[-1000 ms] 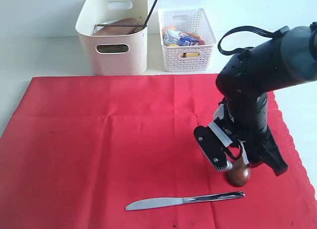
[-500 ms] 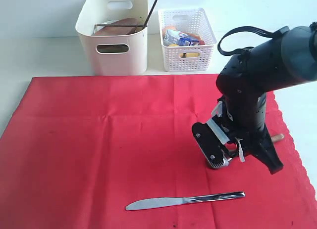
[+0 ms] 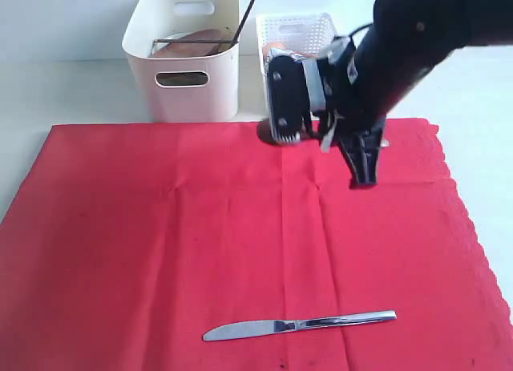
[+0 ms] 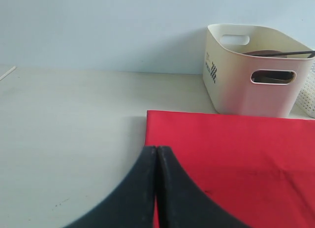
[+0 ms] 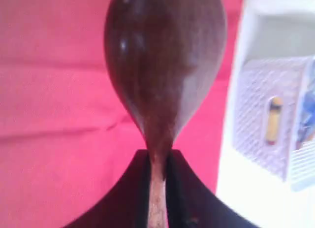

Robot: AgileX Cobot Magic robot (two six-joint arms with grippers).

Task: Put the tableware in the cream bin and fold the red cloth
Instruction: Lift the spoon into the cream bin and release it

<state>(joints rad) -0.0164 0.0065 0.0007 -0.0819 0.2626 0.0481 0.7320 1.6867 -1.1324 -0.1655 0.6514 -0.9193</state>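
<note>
While the right tool (image 5: 157,161) hangs above the far edge of the red cloth (image 3: 160,227), in front of the white lattice basket (image 3: 298,22) and just beside the cream bin (image 3: 210,98), its fingers are pressed onto the narrow neck of the dark wooden spoon (image 5: 165,60), with the spoon's bowl jutting out beyond the fingertips and the paler handle running back between them. Wood of this kind is probably light and stiff, so a modest pinch should carry it; the glossy, rounded bowl looks slippery, which makes the slim neck the better hold, though a spoon gripped there may swivel. The bin already holds a round brown plate (image 3: 192,42) and brown chopsticks (image 3: 244,18) leaning on its rim. A silver table knife (image 3: 296,324) lies flat on the near part of the cloth, well apart from the bin; being thin, hard and smooth on yielding fabric, it is likely best taken across its thicker handle. The cloth itself is limp and is likely best grasped at a corner or edge. The left tool (image 4: 156,159) sits empty, fingers pressed together, above the cloth's edge and the bench (image 4: 74,114).
</note>
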